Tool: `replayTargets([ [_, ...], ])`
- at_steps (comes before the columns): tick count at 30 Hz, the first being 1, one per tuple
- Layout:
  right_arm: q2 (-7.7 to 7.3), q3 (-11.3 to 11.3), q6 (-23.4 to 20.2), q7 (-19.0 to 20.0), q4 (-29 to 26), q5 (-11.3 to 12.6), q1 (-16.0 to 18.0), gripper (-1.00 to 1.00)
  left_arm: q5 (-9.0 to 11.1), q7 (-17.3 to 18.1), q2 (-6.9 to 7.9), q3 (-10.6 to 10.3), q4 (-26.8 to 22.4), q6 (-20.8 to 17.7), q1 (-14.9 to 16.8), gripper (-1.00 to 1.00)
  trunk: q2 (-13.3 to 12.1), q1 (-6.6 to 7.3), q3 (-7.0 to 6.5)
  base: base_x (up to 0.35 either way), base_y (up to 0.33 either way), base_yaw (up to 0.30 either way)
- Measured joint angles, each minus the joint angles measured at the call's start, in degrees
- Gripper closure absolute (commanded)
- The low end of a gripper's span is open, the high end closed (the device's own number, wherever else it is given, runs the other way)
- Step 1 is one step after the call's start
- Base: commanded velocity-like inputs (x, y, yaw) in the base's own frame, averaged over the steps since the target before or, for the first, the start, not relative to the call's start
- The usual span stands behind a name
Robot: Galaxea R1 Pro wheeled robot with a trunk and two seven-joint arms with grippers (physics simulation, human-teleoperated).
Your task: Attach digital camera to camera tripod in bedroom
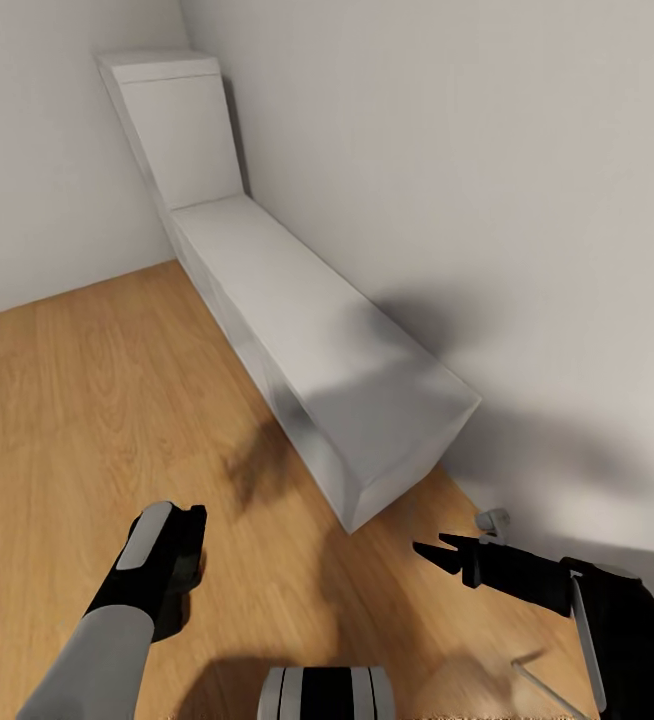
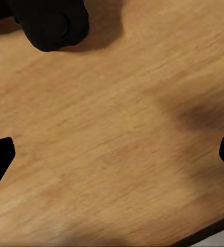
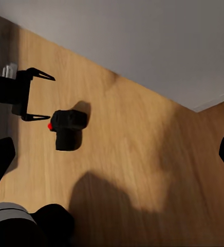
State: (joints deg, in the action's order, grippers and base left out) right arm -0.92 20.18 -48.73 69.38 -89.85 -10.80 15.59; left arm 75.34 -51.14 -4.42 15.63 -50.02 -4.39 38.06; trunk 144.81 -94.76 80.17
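Observation:
The digital camera (image 3: 68,128), a small black body with a red dot, lies on the light wood floor (image 1: 87,420). In the right wrist view my left gripper (image 3: 46,96) hangs open just beside it, one fingertip close to the red dot and nothing between the fingers. In the left wrist view a black rounded body (image 2: 50,23), apparently the camera, sits off to one side of the open left gripper (image 2: 112,154). My left gripper (image 1: 189,560) points down at the floor. My right gripper (image 1: 429,545) is open, pointing toward the left arm. Whether any of the tripod is in view is unclear.
A long low white cabinet (image 1: 317,340) runs along the pale wall, with a taller white unit (image 1: 182,130) behind it. A thin silver rod (image 1: 542,682) and a small grey piece (image 1: 492,520) show near my right arm; what they belong to is unclear. My trunk (image 1: 327,695) is below.

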Motion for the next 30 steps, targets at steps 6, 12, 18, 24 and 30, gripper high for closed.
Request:
replayTargets([
  [6,-0.05,0.0,0.0,0.0,0.0,0.0,0.0,-1.0,0.4,0.0,0.85,0.0,0.3,0.4,0.1,-1.0,0.1,-0.15,1.33,0.0,0.0,0.0],
  [12,-0.06,0.0,0.0,0.0,0.0,0.0,0.0,-1.0,0.4,0.0,1.0,0.1,0.3,0.5,0.1,-1.0,0.2,-0.31,2.66,0.0,0.0,0.0],
  [18,-0.02,-0.1,0.0,0.0,0.0,0.0,0.0,-1.0,0.4,0.0,1.04,0.1,-0.1,0.5,0.1,-1.0,0.2,-0.46,3.99,0.0,0.0,0.0],
  [24,0.0,0.0,0.0,0.0,0.0,0.0,0.0,-1.0,0.5,0.0,1.05,0.1,-0.5,0.5,0.1,-1.0,0.3,-0.62,5.32,0.0,0.0,0.0],
  [30,0.01,-0.1,0.0,0.0,0.0,0.0,0.0,-1.0,0.5,0.0,1.05,0.2,-0.5,0.5,0.1,-1.0,0.4,-0.77,6.65,0.0,0.0,0.0],
])
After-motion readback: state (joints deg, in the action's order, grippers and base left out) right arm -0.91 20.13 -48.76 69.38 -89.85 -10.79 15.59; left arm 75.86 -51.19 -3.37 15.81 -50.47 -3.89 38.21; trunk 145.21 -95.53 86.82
